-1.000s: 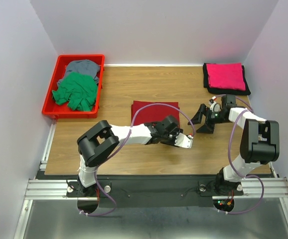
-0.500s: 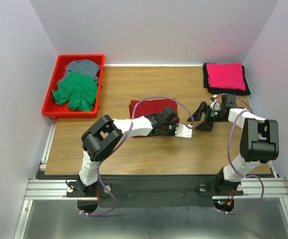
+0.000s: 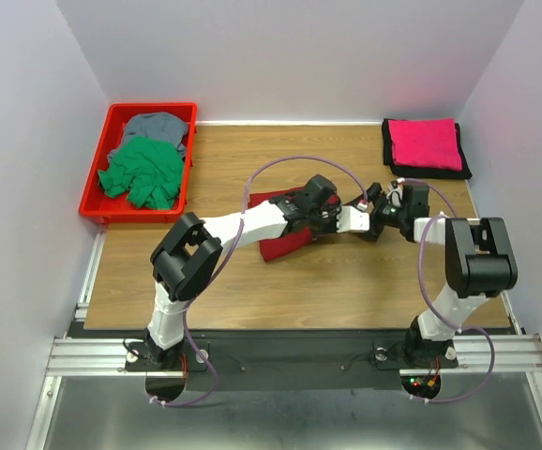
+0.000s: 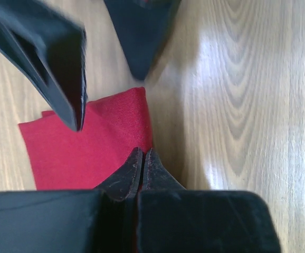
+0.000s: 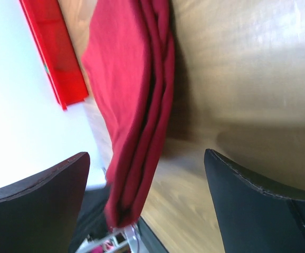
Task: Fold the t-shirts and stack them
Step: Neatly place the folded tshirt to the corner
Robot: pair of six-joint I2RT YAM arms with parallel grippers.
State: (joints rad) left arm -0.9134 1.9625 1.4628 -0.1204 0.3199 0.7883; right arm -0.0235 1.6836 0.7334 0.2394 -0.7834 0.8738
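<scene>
No words, labels, brand marks, numbers or signs can be read in any of the views.

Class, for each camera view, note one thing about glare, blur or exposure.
Left wrist view: white glare patches on the wooden table, right gripper blurred at its edges. Right wrist view: dark red t-shirt and wood soft, wall blown out white. Top view: sharp, even, pink glow above the pink t-shirt.
</scene>
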